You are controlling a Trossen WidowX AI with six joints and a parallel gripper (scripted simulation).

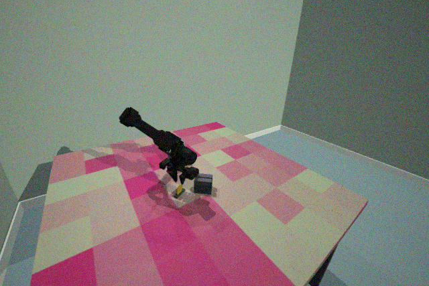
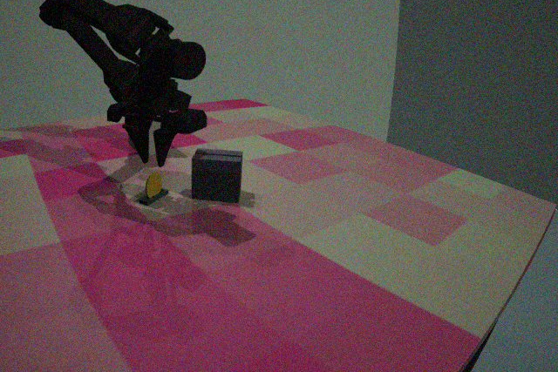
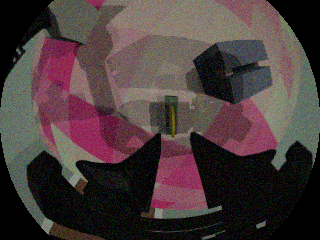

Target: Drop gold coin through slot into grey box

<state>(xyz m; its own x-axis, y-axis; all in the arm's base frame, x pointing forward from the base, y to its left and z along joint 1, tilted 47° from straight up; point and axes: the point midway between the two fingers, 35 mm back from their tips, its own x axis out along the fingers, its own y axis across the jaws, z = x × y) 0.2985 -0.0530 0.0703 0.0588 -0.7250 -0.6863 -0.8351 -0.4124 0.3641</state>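
One coin (image 2: 153, 184) stands on edge in its holder (image 2: 153, 198) on the counter (image 2: 360, 241), upright and untouched. In the exterior view it sits directly below the arm's jaws (image 2: 153, 161), with a clear gap between the fingertips (image 2: 161, 158) and the coin's top rim; no contact.

Jaws: partly open, a moderate gap, nothing held between them. Both fingers point straight down at the counter.

Wrist view: the coin (image 3: 172, 115) appears edge-on as a thin gold line, set in the dark holder (image 3: 163, 116). It lies ahead of the two finger silhouettes (image 3: 143, 160) and roughly on the centre line of the gap between them, slightly nearer the finger on the picture's left. The coin's edge runs along the gap's axis, so its flat faces turn toward the two fingers.

Top view: the jaws (image 1: 176, 179) hang just above and slightly behind the coin (image 1: 179, 190); the arm (image 1: 152, 134) slants down from the upper left.

Box (image 2: 216, 174): closed, dark grey, standing just beside the holder on its right in the exterior view, apart from it, not touching. Its slot shows as a thin line across the middle of the lid; in the wrist view the box (image 3: 235, 70) sits up and to the right of the coin, slot visible as a dark notch.

Shadows of the arm fall across the counter around the holder and in front of the box.
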